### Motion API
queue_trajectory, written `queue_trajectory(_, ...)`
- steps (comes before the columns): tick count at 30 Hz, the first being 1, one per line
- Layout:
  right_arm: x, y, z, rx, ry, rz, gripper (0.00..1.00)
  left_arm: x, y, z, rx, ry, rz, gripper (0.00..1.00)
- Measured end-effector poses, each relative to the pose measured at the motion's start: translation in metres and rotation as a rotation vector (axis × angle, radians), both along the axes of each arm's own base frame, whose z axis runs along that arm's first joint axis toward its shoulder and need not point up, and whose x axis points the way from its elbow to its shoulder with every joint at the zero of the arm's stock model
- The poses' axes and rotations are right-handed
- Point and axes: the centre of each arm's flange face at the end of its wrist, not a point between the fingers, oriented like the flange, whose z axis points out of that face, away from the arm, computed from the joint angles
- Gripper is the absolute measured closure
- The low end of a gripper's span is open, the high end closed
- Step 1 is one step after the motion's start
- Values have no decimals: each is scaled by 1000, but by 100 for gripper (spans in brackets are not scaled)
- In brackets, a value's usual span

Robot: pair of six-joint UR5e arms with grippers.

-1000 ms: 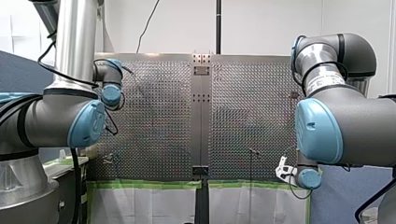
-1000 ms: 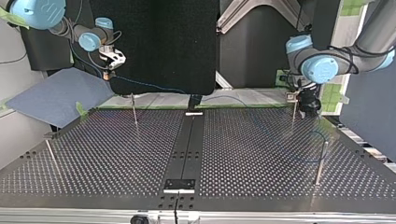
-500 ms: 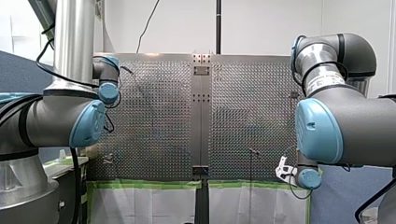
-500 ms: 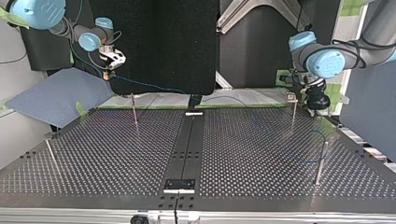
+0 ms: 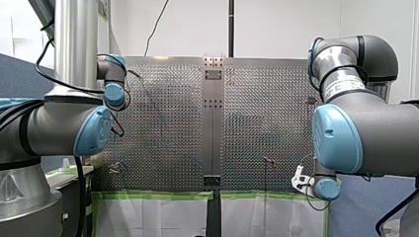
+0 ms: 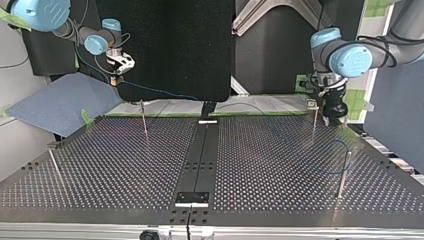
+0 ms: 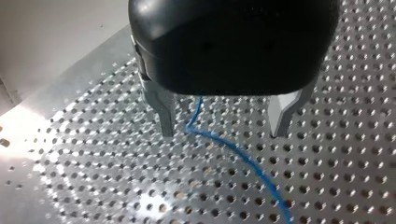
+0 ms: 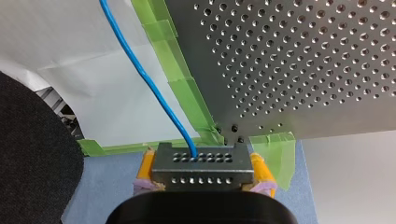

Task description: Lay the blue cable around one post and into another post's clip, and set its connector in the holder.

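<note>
The blue cable (image 8: 140, 70) leaves a grey metal connector (image 8: 202, 167), and my right gripper (image 8: 202, 183) is shut on that connector with its yellow pads (image 8: 145, 169). In the top view my right gripper (image 6: 117, 75) hangs off the table's far left corner. The cable (image 6: 165, 93) trails from it along the far edge and loops near a post (image 6: 344, 172) at the right. My left gripper (image 7: 223, 134) is open a little above the table, with the cable (image 7: 243, 158) lying below and between its metal fingers (image 7: 166, 116). In the top view my left gripper (image 6: 334, 115) is beside the far right post (image 6: 314, 120).
Thin posts stand at the top view's far left (image 6: 143, 117) and near left (image 6: 54, 165). A dark centre strip carries a black plate (image 6: 191, 197) near the front edge. Green tape (image 8: 180, 88) lines the table's edge. A blue-grey sheet (image 6: 60, 102) lies off the left corner.
My left arm's wrist has lifted and turned beside the far right post, its gripper shifting slightly there. My right arm and the connector have not moved.
</note>
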Motion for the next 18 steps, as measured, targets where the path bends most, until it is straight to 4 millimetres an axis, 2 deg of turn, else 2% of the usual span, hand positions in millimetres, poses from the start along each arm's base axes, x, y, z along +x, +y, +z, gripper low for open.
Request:
queue_trajectory(4, 0, 0, 0, 0, 0, 0, 100, -3, -5, 5, -2, 2, -24, 0)
queue_trajectory(18, 0, 1, 0, 3, 0, 1, 100, -26, -8, 42, 46, -3, -23, 0)
